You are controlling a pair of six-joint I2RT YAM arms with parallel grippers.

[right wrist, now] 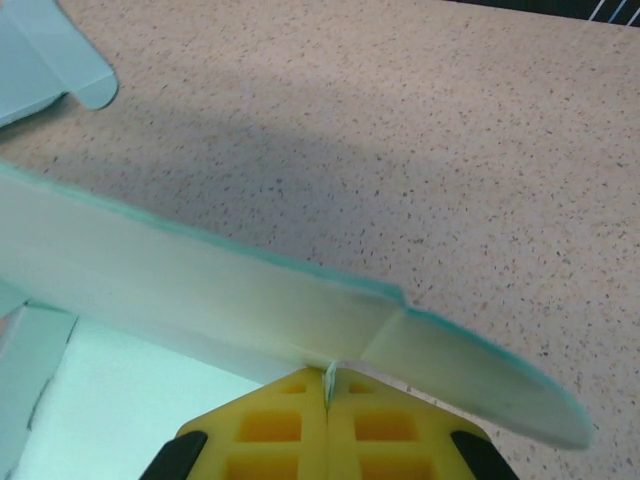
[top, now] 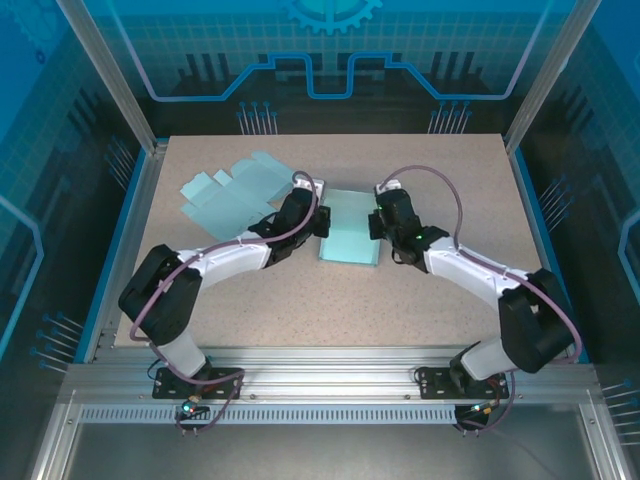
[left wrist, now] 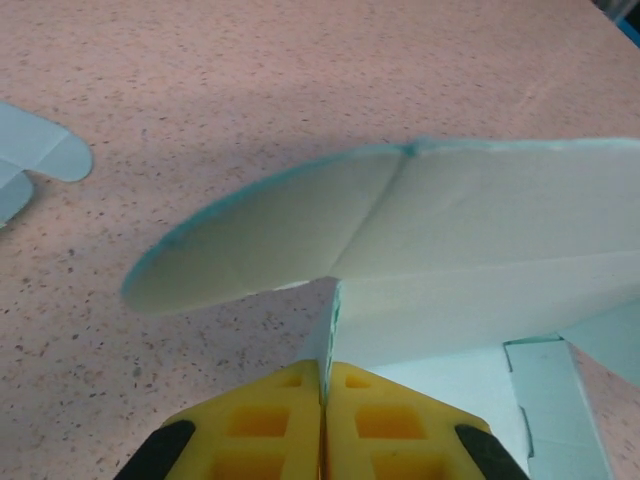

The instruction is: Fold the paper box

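Paper box (top: 350,240) edges clamped; table (top: 455,180) seems open.

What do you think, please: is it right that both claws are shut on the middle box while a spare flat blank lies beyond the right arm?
Not quite. The left claw and the right claw are both shut on the middle box, but the spare flat blank lies beyond the left arm, not the right, as the top external view shows.
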